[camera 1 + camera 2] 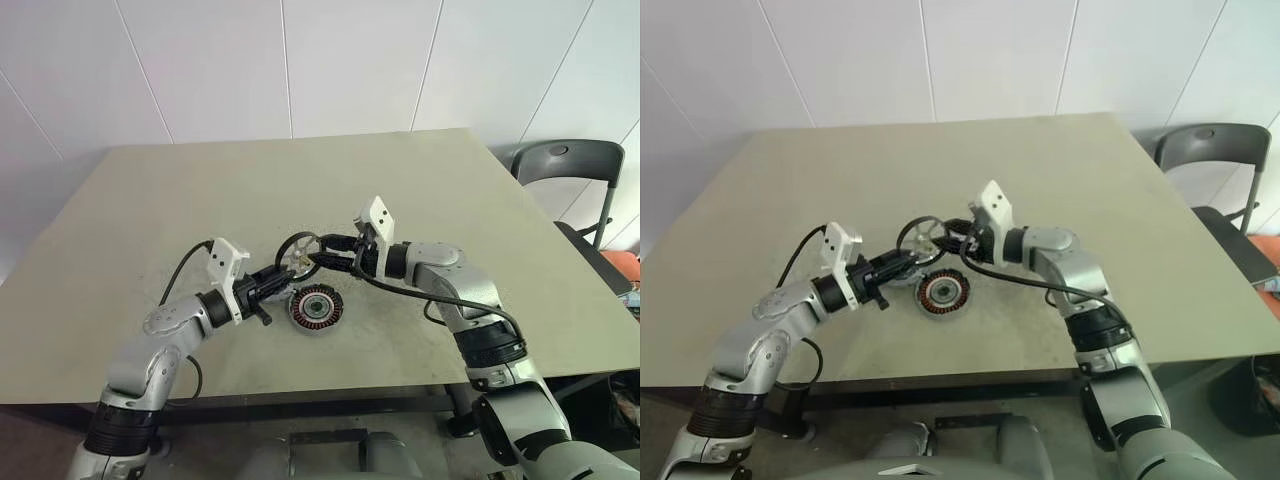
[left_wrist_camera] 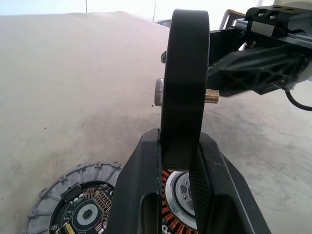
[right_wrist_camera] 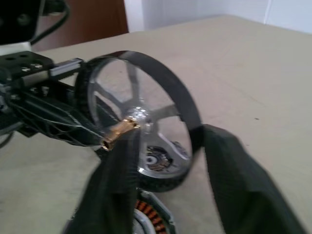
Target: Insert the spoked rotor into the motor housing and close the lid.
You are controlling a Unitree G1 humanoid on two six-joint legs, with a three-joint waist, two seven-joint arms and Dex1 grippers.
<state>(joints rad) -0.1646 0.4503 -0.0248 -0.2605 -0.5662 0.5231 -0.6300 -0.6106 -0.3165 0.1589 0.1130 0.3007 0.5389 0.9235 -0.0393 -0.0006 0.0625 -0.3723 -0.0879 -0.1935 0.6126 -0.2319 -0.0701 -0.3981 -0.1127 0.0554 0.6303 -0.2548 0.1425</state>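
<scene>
The desk [image 1: 200, 200] is a wide, bare, pale slab, and all the work sits toward its near edge, about midway between the near corners. The motor housing [image 1: 317, 308] lies flat there, open side up, its ring of copper-brown windings around a silver hub exposed and nothing seated in it; it looks thick and fairly heavy, likely to stay put when pressed into. In the left wrist view a grey disc [image 2: 78, 204] with a toothed rim and a dark board on top lies touching the housing; whether this is the lid I cannot tell. The spoked rotor [image 1: 300, 255] is held on edge in the air just above the housing. It looks light and stiff, with a smooth black rim that could slip, thin spokes and a small brass shaft that should not be knocked, so the rim is the sound place to hold it. The left pincer [image 2: 179, 163] is pinching the rotor's lower rim between its fingers. The right pincer [image 3: 168, 161] is spread, its fingers standing apart on either side of the rim and shaft, gripping nothing.
</scene>
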